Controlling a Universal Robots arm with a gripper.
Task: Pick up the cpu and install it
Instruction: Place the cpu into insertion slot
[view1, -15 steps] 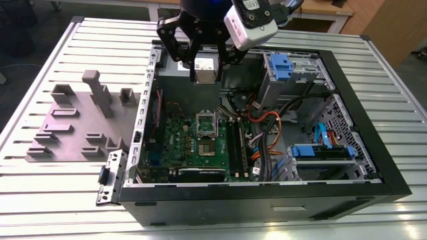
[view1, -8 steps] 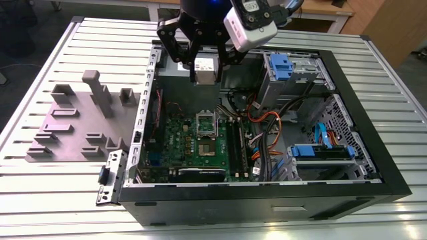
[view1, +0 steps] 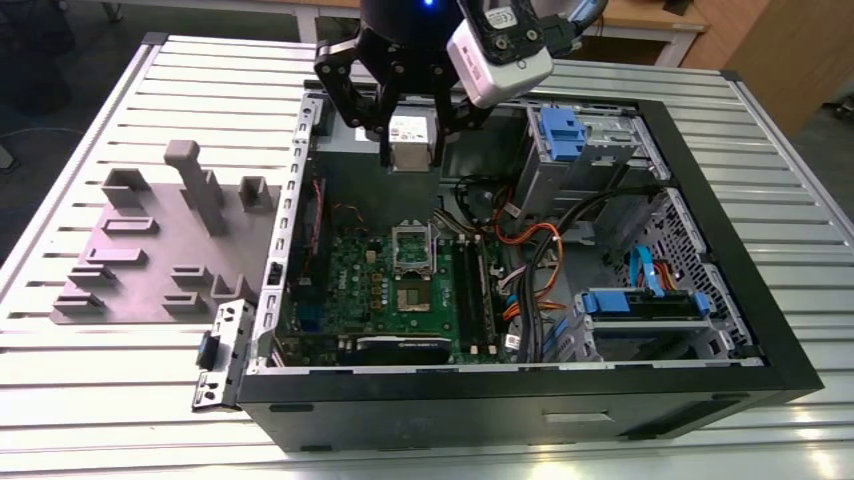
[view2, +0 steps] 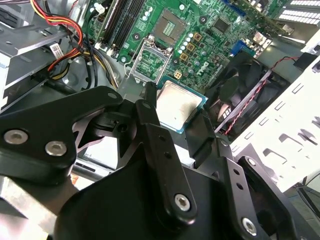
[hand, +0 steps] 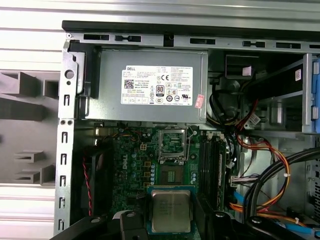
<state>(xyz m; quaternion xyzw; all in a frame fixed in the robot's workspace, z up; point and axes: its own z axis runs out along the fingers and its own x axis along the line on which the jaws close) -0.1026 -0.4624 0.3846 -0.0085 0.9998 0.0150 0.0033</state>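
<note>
Black gripper (view1: 410, 148) clamped on small square silver-topped cpu (hand: 171, 211), held above green motherboard (hand: 132, 162) inside open black computer case (view1: 534, 420).

Silvery square cpu (hand: 171, 211) hangs, seemingly level, above motherboard (hand: 131, 165).

Slatted aluminium surface (view1: 120, 400) carries open black computer case (view1: 534, 415), lying on side, and grey moulded fixture plate (view1: 140, 255) just beside case, at exterior view's left.

Exterior high, oblique; wrist views over motherboard (hand: 132, 160)
</note>
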